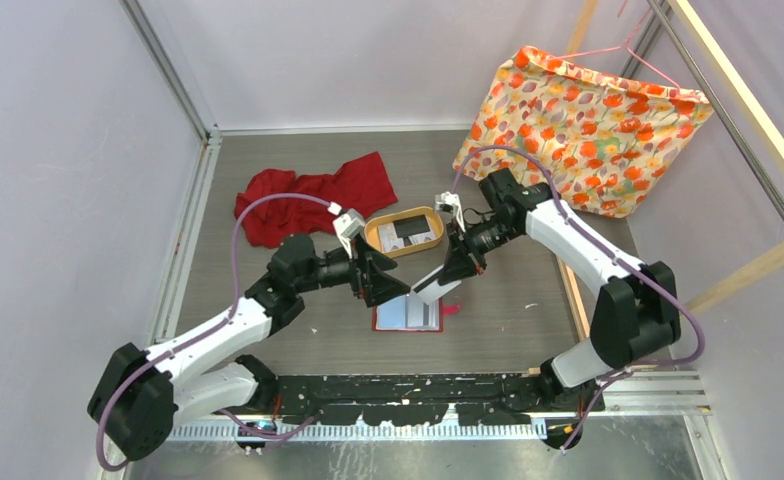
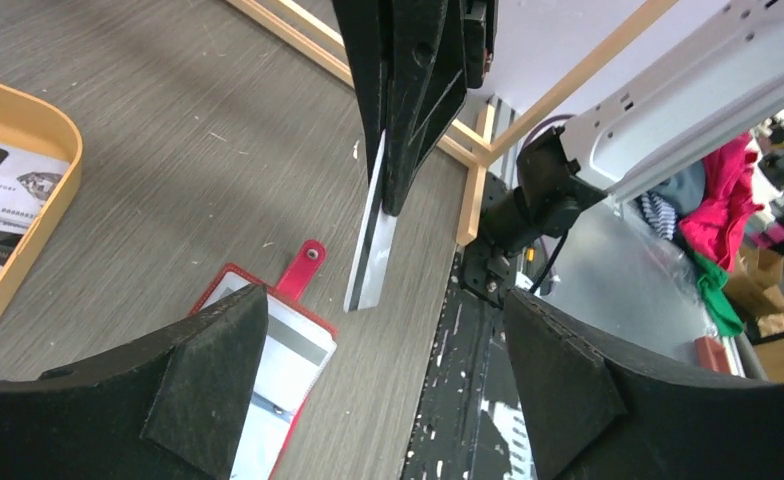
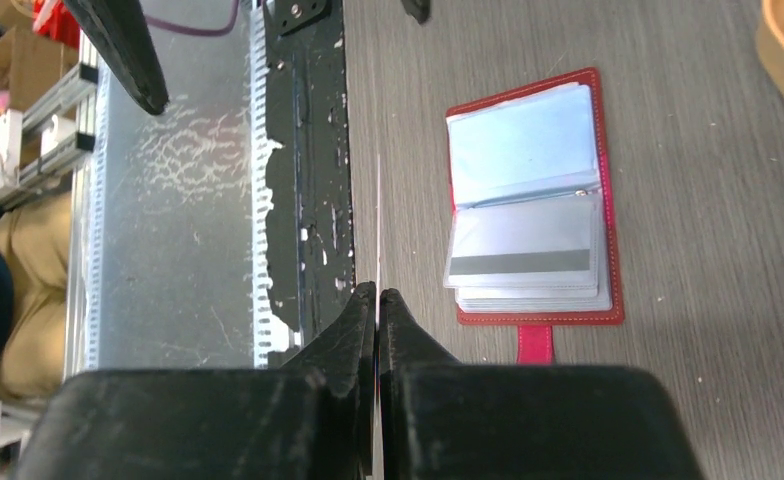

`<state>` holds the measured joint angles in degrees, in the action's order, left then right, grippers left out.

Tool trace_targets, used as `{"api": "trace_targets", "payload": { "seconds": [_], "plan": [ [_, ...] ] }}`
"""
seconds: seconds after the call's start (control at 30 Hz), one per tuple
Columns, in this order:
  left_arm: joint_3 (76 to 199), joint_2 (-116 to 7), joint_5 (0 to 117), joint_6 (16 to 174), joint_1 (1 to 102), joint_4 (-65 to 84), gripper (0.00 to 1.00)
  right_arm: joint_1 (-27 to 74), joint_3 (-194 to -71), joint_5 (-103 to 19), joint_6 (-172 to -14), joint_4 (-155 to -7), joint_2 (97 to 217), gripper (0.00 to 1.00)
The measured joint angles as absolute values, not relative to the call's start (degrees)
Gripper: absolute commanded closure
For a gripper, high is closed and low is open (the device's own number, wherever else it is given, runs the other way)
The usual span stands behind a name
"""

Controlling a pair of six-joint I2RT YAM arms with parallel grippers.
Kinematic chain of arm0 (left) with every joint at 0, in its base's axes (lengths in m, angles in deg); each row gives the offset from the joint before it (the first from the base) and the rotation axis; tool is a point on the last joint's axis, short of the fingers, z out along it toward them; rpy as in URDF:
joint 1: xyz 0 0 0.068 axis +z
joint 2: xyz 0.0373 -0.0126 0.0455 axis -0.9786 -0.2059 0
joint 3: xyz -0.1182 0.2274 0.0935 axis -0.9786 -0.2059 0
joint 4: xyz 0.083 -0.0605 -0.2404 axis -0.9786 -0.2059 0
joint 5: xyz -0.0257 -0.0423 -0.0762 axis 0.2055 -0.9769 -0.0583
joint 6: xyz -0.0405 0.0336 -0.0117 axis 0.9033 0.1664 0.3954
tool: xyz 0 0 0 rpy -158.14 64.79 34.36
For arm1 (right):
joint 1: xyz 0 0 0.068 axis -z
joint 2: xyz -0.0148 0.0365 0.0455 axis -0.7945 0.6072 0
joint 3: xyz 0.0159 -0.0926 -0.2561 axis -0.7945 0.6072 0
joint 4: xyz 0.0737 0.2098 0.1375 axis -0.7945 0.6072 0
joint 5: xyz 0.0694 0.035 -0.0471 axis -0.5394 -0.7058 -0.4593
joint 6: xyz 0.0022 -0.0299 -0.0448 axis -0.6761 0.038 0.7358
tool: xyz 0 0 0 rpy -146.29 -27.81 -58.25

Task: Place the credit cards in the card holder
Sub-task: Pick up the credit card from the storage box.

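Now the right tool (image 3: 378,298) pinches a credit card (image 2: 373,250), left tool (image 2: 383,345) spread; I'd aim its edge squarely into the open card holder (image 3: 528,190).

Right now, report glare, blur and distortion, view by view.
Top external: even light, soft shadows, wide-angle splay at the edges. Left wrist: fingers loom dark and soft-focused; the held credit card gleams pale. Right wrist: card holder sharp, sheen on its clear pockets; metal sheet glares.
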<state>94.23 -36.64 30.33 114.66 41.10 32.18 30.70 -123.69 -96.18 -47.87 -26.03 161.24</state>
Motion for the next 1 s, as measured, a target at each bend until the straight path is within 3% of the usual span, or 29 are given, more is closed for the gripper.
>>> {"api": "trace_targets", "payload": {
  "seconds": [0.33, 1.0],
  "plan": [
    [99.19, -49.08, 27.32, 110.29, 37.23, 32.51, 0.38, 28.71, -128.85, -96.14, -39.74, -15.6, 166.91, 0.99],
    [100.9, -57.82, 25.37, 115.29, 34.31, 39.48, 0.63, 28.19, -130.44, -96.09, -36.66, -11.07, 169.59, 0.99]
  ]
}}
